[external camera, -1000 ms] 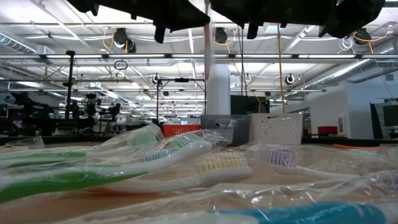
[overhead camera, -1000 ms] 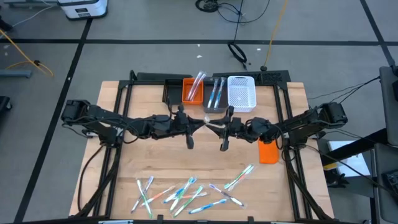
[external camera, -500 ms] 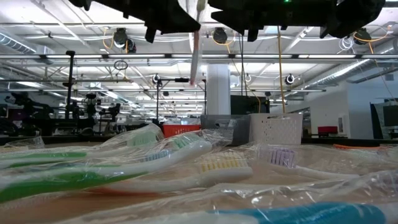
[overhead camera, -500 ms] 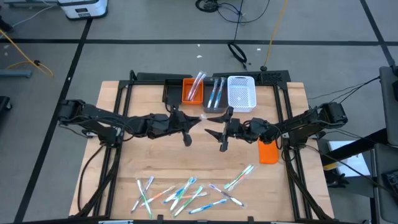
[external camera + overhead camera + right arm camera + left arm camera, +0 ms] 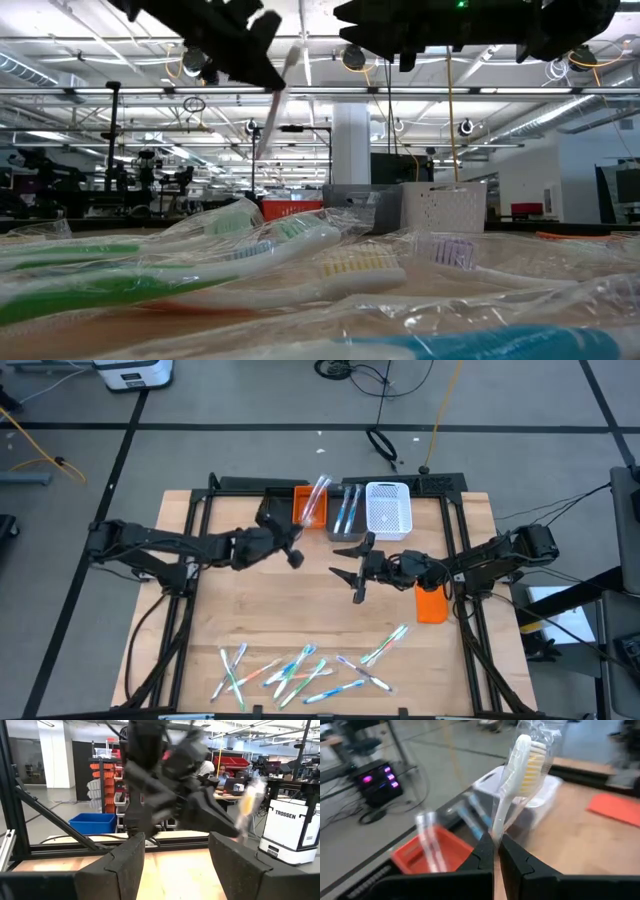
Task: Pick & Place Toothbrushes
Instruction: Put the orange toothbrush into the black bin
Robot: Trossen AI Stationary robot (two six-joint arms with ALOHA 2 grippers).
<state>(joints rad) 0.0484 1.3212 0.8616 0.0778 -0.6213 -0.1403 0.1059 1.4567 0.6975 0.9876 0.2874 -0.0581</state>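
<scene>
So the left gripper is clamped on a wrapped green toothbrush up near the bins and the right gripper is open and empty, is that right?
Not quite: the toothbrush is white with yellowish bristles, not green, as the left wrist view shows. The rest holds: it is wrapped, the left gripper is shut on its handle near the bins, and the right gripper is open and empty.

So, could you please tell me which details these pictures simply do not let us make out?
- High view: the toothbrush in the left gripper is too small to see.
- Left wrist view: the orange bin and its contents are blurred.
- Low view: the loose toothbrushes hide the table surface; arms cut off by the top edge.
</scene>
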